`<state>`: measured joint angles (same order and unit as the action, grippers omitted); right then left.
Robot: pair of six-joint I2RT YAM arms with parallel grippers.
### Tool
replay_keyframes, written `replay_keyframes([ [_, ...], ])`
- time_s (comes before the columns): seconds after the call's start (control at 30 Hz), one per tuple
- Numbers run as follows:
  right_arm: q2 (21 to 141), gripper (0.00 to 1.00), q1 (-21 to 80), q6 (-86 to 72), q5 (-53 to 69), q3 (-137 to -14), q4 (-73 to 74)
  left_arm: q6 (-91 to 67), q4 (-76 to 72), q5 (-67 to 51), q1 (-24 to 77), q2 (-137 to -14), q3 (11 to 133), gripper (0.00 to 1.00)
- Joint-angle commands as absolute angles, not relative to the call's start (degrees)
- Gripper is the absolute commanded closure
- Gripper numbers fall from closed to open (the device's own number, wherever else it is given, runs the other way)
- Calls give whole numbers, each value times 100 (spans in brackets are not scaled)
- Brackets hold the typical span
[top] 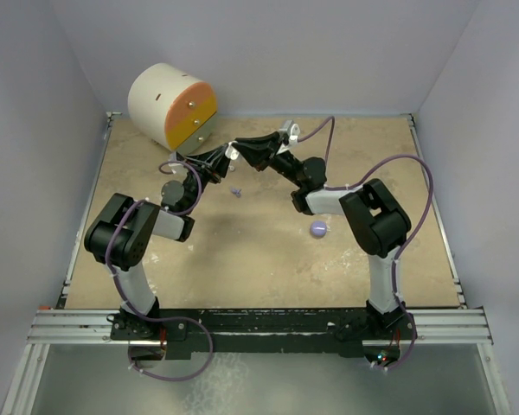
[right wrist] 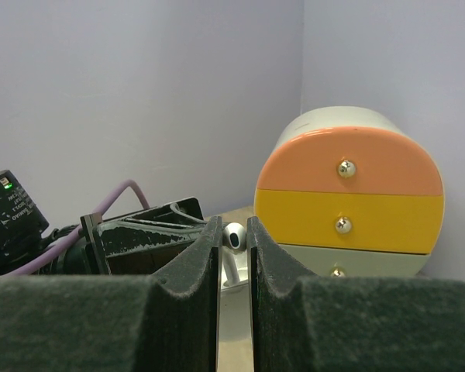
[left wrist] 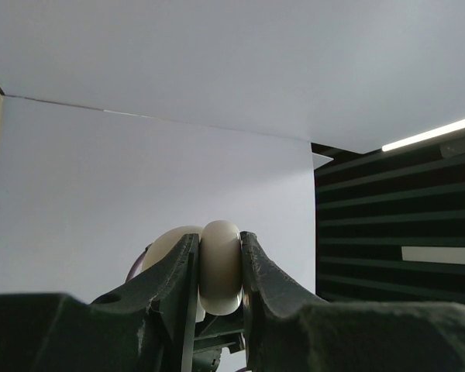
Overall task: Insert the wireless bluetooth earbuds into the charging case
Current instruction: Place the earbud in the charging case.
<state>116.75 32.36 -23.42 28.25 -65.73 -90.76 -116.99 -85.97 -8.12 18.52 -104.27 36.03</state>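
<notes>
One purple earbud (top: pixel 236 191), tan tabletop (top: pixel 259 268), pale walls (top: pixel 268 52)

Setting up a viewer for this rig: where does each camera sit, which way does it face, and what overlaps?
Top external: above and behind the bases, looking down on the table; left arm and right arm both show.
Left wrist: on the left arm, tilted up at the white wall; left gripper shut on a white earbud.
Right wrist: on the right arm, facing the drawer box; right gripper pinches the same white earbud.
Shared: drawer box in top and right wrist views; right wrist also sees the left gripper.
</notes>
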Motion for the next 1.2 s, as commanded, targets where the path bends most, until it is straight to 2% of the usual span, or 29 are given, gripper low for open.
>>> replay_keyframes([
  [0.0,11562,100,3272,-2335,2949,-6726,-13685,-11776,-9413,-727,1881,-10423,3779,100],
  [1.07,11348,100,3258,-2272,2778,-6311,-13685,-11892,-9559,-589,1888,-10315,3764,100],
  [1.17,11352,97,3255,-2297,2770,-6323,-13676,-11883,-9552,-613,1883,-10272,3746,100],
])
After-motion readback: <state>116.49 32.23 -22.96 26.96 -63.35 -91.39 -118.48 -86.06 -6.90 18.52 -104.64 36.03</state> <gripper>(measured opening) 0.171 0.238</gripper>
